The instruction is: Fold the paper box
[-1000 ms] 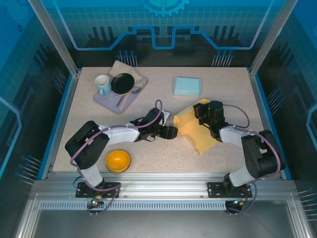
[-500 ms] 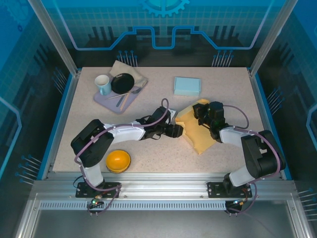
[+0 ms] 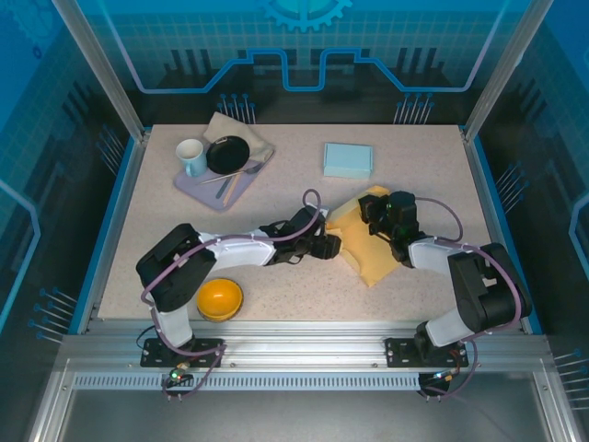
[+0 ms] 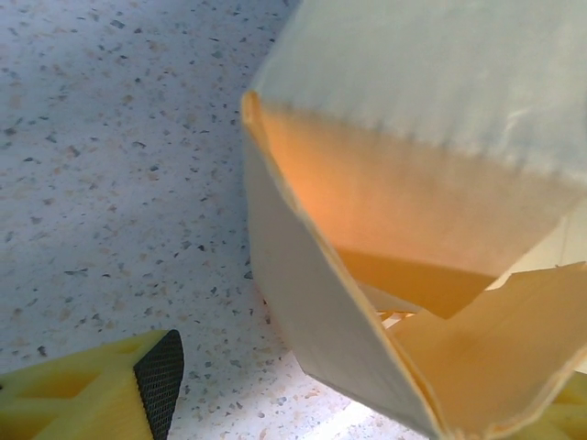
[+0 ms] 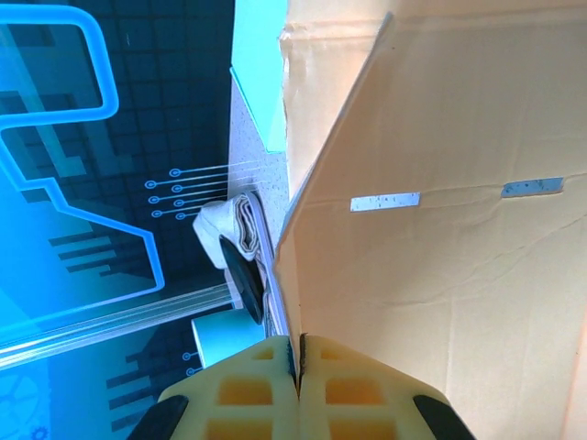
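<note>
Fingers of the right gripper are pressing flat together on a thin edge of the paper box, pinching one flap. Left gripper is standing wide with nothing clamped, one black pad showing low at the side while a folded corner of the paper box is sitting just ahead, between the jaws. Paper box is lying half-formed on the table between the two arms, right of centre and near a pale blue box.
</note>
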Action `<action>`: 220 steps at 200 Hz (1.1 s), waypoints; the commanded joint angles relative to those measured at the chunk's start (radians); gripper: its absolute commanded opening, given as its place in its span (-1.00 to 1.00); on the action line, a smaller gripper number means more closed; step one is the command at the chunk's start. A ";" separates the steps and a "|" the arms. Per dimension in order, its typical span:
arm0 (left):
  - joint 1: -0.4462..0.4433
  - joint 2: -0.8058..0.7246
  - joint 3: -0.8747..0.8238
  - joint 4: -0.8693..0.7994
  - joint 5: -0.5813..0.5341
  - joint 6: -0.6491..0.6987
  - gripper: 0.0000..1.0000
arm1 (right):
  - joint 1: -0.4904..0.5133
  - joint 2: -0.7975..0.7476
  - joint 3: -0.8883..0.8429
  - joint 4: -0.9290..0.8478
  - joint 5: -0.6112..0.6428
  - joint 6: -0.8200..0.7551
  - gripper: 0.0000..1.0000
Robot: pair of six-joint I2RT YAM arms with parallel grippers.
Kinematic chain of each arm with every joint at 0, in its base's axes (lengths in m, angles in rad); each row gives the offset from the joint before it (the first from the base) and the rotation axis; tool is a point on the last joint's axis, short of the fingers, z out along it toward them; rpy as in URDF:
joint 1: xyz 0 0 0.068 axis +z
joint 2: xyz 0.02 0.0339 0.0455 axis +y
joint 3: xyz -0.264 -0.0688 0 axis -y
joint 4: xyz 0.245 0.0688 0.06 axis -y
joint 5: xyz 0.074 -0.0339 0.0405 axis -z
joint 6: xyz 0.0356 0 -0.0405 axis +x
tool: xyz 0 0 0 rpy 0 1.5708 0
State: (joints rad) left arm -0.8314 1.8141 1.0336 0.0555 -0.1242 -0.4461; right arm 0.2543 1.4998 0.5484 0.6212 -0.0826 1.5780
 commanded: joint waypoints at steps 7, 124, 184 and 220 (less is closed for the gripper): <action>-0.016 0.001 0.005 -0.002 -0.151 -0.054 0.41 | 0.002 -0.021 -0.029 0.012 -0.002 -0.015 -1.00; -0.042 0.035 0.060 0.038 -0.246 -0.103 0.33 | 0.051 -0.011 -0.048 0.024 0.020 -0.006 -1.00; -0.055 0.068 0.103 -0.068 -0.379 -0.144 0.04 | 0.068 -0.062 -0.057 -0.044 0.053 -0.022 -1.00; -0.058 0.088 0.116 -0.121 -0.457 -0.154 0.00 | 0.088 -0.158 -0.052 -0.162 0.106 -0.079 -1.00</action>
State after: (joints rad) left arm -0.8989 1.8793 1.1217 -0.0082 -0.4454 -0.5770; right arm 0.3149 1.4086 0.5148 0.5865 -0.0128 1.5570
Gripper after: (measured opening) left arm 0.503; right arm 0.043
